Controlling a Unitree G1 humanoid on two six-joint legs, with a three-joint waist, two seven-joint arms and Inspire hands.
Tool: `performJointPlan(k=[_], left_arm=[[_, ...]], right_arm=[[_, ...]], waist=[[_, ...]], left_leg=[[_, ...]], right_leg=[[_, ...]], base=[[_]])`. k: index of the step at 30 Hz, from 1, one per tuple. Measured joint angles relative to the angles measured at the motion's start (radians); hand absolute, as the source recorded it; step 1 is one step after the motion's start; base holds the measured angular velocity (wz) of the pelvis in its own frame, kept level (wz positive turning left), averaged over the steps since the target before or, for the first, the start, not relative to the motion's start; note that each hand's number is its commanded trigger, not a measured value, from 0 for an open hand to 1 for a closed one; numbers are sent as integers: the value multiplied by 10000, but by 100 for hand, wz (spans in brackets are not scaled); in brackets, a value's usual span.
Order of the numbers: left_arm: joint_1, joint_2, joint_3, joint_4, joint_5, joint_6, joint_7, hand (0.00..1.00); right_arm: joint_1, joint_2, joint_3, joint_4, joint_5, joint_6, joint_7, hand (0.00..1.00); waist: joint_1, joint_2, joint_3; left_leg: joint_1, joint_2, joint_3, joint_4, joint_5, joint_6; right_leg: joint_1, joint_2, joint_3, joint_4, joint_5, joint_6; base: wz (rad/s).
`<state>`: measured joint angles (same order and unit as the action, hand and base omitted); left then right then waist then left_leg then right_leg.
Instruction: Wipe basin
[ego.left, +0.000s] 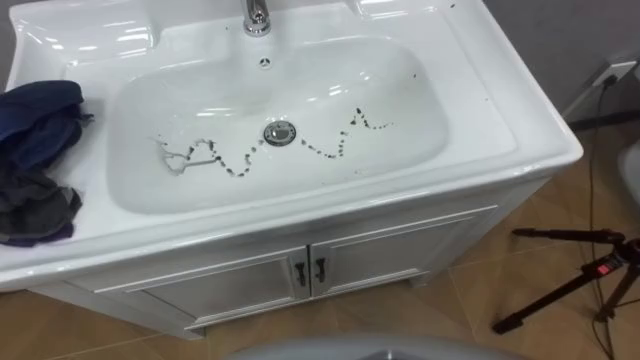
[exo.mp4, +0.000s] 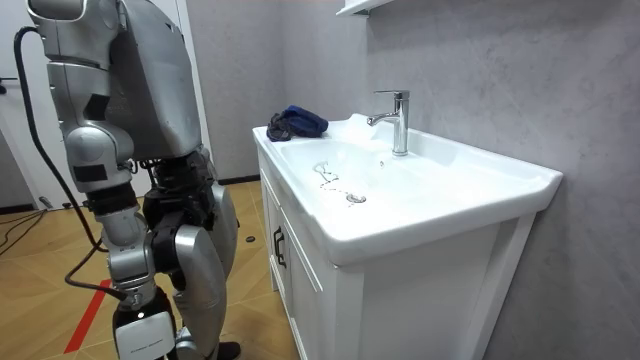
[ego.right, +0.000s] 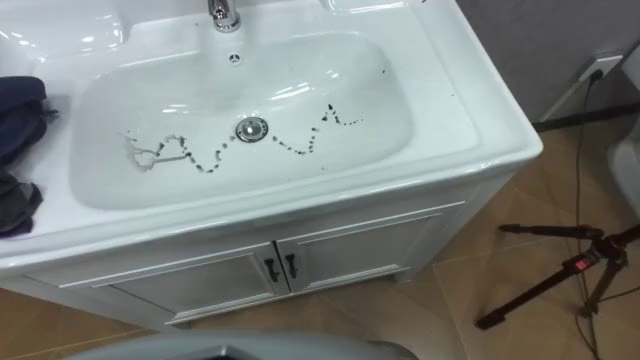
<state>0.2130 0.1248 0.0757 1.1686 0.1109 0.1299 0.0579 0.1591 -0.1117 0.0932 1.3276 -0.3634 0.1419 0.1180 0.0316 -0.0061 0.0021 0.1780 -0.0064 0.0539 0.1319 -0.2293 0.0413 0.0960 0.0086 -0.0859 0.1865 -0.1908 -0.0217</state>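
- The white basin (ego.left: 400, 110) sits in a white countertop over a cabinet (ego.left: 400, 250), and the robot stands at its front in the room view.
- A dark scribble (ego.left: 240, 165) runs across the bottom of the bowl. It is a dotted zigzag that starts with a loop near the robot's left side, passes just in front of the drain (ego.left: 280, 132) and ends toward the right wall of the bowl.
- The round metal drain lies at the middle of the bowl, and a small overflow hole (ego.left: 265, 62) sits in the back wall above it.
- A chrome faucet (ego.left: 257, 15) stands upright on the back rim, behind the overflow hole.
- A crumpled dark blue and grey cloth (ego.left: 38, 160) lies on the countertop's left rim, outside the bowl and apart from the scribble.
- The cabinet has two doors with dark handles (ego.left: 309, 270) side by side at the centre.
- The right hand (exo.mp4: 140, 335) hangs low beside the robot's leg at the room view's bottom edge. I cannot tell whether it is released or clenched.
- A black tripod (ego.left: 580, 275) lies on the wooden floor to the right of the cabinet.
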Motion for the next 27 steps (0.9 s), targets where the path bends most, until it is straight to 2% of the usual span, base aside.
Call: performJointPlan(k=[14,20,25,27], left_arm=[[-61,44,13,-15,-16,-60,-293,0],[-27,47,14,8,-609,-75,-13,0],[-16,14,477,171,-1364,-91,216,0],[-12,-6,917,219,-1739,-86,317,0]], right_arm=[[-128,-33,-68,-42,2,-31,136,0],[-188,-36,-76,56,-4,-125,44,0],[-192,-46,-107,91,-5,-94,57,0],[-193,-55,-401,94,2,-93,68,0]], waist=[[-6,-19,-15],[-14,-56,-5],[18,-81,0],[20,-65,-2]], left_leg=[[-58,-7,9,41,3,2],[-29,-25,-18,117,3,4],[-89,-7,-32,90,-1,3],[-96,4,-47,40,-1,3]], right_leg=[[-67,-13,7,38,2,0],[-61,-42,-3,28,13,5],[-71,-17,-5,34,16,-1],[-94,-1,-9,18,18,-7]], base=[[0],[-1],[0],[0]])
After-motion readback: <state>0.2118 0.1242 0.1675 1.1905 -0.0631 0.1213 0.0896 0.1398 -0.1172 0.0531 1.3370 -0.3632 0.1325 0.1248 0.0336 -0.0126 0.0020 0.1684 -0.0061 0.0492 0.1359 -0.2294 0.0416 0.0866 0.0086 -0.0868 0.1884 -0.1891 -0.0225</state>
